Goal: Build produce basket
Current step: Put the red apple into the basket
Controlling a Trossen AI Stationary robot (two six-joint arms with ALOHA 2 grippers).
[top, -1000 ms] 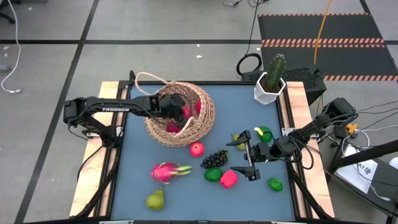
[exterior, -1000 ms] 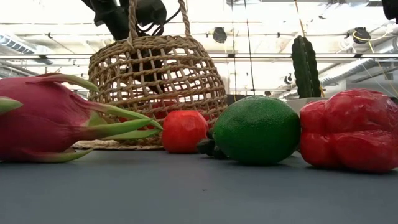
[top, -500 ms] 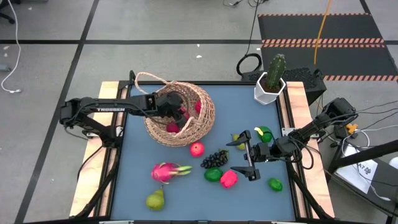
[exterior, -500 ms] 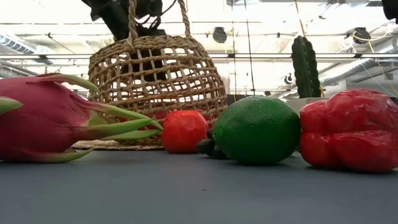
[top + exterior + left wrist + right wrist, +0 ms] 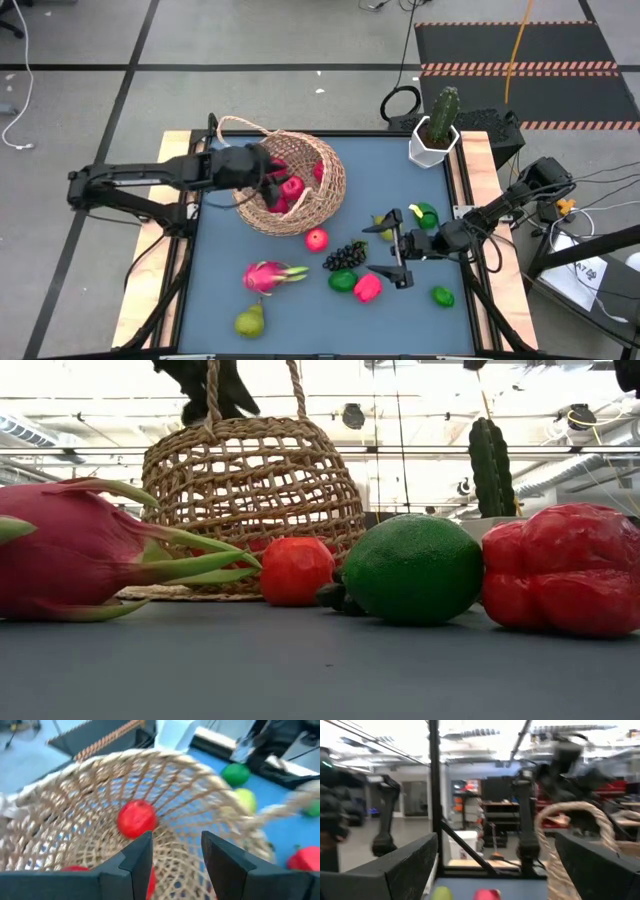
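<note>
The tan wicker basket [image 5: 300, 195] stands on the blue table at the far left, with red round fruits [image 5: 292, 187] lying in it. My left gripper [image 5: 265, 175] hangs open over the basket's mouth, nothing between its fingers [image 5: 175, 860]; it shows at the top of the low view [image 5: 215, 380]. A red fruit [image 5: 136, 818] lies on the weave past those fingers. My right gripper [image 5: 400, 262] waits open at the table's right, near the loose produce: grapes [image 5: 345, 255], a lime [image 5: 343, 281] and a pink-red fruit [image 5: 367, 288].
Loose on the table lie a dragon fruit [image 5: 270, 275], a pear [image 5: 250, 321], a small red fruit [image 5: 317, 239], limes [image 5: 443, 296] and a yellow-green fruit [image 5: 385, 225]. A cactus in a white pot [image 5: 435, 135] stands at the far right corner.
My left gripper has risen and drawn back toward the table's left edge, out of the basket's mouth. A red fruit that was at its fingertips has stayed in the basket.
</note>
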